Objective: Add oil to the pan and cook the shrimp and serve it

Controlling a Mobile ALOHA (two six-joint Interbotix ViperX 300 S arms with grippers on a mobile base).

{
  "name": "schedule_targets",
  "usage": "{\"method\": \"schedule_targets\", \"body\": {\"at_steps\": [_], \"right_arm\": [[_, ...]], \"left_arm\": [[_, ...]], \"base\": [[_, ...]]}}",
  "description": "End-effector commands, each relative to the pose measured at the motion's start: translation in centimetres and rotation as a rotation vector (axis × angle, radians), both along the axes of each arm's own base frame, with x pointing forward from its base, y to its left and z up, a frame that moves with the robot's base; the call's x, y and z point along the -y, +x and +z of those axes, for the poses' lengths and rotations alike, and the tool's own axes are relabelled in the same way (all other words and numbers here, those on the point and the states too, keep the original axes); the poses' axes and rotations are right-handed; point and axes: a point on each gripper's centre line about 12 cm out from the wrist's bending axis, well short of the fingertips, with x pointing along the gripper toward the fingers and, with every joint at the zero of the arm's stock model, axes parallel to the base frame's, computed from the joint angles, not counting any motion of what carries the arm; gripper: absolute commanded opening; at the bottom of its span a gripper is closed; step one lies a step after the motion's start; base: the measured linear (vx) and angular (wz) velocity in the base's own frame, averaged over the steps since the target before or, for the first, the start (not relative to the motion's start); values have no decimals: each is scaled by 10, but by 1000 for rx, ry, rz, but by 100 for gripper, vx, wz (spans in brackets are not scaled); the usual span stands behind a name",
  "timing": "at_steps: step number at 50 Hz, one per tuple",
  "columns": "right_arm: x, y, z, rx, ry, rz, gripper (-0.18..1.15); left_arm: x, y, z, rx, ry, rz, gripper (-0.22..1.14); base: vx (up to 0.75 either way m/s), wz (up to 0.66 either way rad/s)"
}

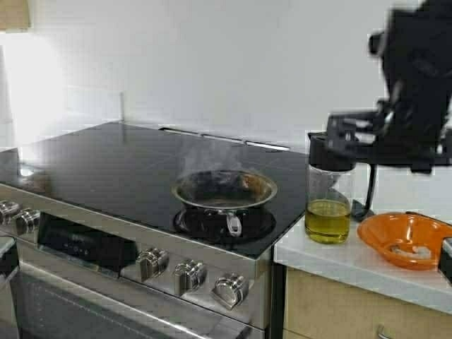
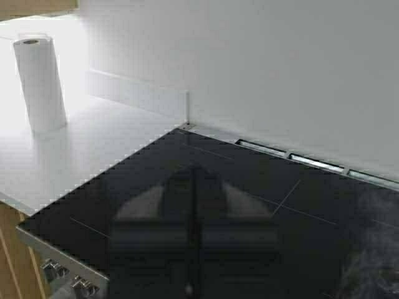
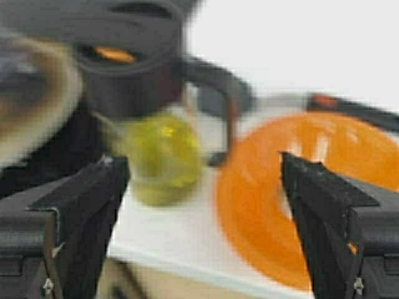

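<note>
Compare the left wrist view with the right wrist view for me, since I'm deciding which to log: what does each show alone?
Only the left wrist view shows the white paper towel roll on the pale countertop and rising smoke.

Only the right wrist view shows the open right gripper, the tall clear glass oil jug with black lid, its yellow-green oil and the orange bowl.

Both share the white wall and the black glass cooktop.

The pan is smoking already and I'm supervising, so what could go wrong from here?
The pan is smoking, so oil poured in may spatter or burn. The jug stands near the counter edge beside the orange bowl; the open right gripper could knock either one on its approach.
</note>
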Motion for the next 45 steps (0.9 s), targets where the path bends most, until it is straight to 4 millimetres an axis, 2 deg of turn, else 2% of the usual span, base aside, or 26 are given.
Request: {"method": "schedule_targets", "body": {"at_steps": [1,8,19,45], "right_arm": [[-1,0,-18,-4,-35,-51,101],[1,-1,-33,-24,-41,-54,101],[-3,5,-47,-28,-79,-48,101],[8,49,-62,-34,-64,-38,101]], "left_arm": [[0,1,2,6,0,2,3],[0,1,2,6,-2,1,3],[0,1,1,3,-3,1,3],[0,1,-1,-3,-5,0,3]], "base": [[0,0],[0,0],[0,0],[0,0]]}}
